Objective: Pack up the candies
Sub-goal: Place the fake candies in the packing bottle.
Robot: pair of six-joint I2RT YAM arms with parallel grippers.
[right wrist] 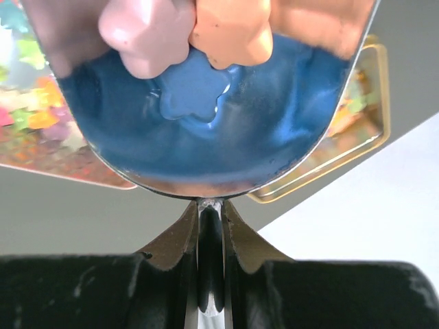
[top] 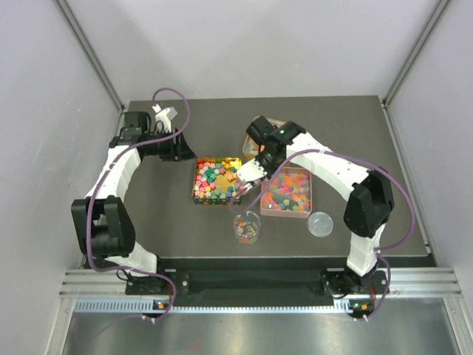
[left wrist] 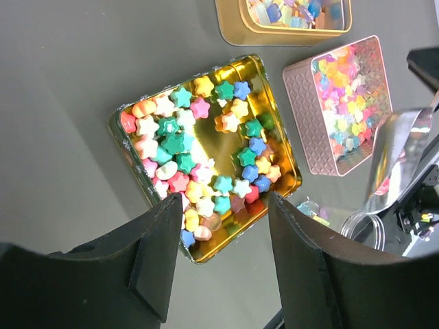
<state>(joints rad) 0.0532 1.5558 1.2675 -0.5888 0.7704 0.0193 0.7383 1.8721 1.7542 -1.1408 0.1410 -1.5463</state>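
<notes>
Setting: dark table (top: 185, 229) enclosed by pale grey walls (top: 244, 44).

Item 1, left gripper (left wrist: 225, 205). Jaws partly open, nothing between them, clear of the table.

Item 2, gold tin (left wrist: 241, 68). Square and open. It lies ahead of and below the left jaws, and in the left wrist view its near corner falls between the two fingertips. It holds the candies (left wrist: 175, 144): star-shaped pieces in green, blue, pink, yellow, orange and red, roughly one layer, with bare gold showing at the far corner.

Item 3, right gripper (right wrist: 209, 209). Jaws pressed together on the thin handle of a metal scoop (right wrist: 206, 137).

Item 4, scoop. The bowl sits directly ahead of the right jaws. A pink star and an orange star rest at its far end. A blue star shape lies nearer the jaws; I cannot tell whether it is a candy or a reflection. From above, the scoop hangs at the gold tin's right edge, between that tin and the pink one.

Item 5, pink tin (left wrist: 302, 116). Beyond the left gripper's right finger, just beside the gold tin, filled with mixed bright pieces.

Item 6, second gold tin (left wrist: 233, 27). Farthest from the left jaws, partly out of view, with pale and blue pieces inside.

Item 7, clear cup (top: 237, 222). Near side of both tins, with a few coloured candies in it.

Item 8, clear lid (top: 321, 223). Flat on the table, right of the cup.
</notes>
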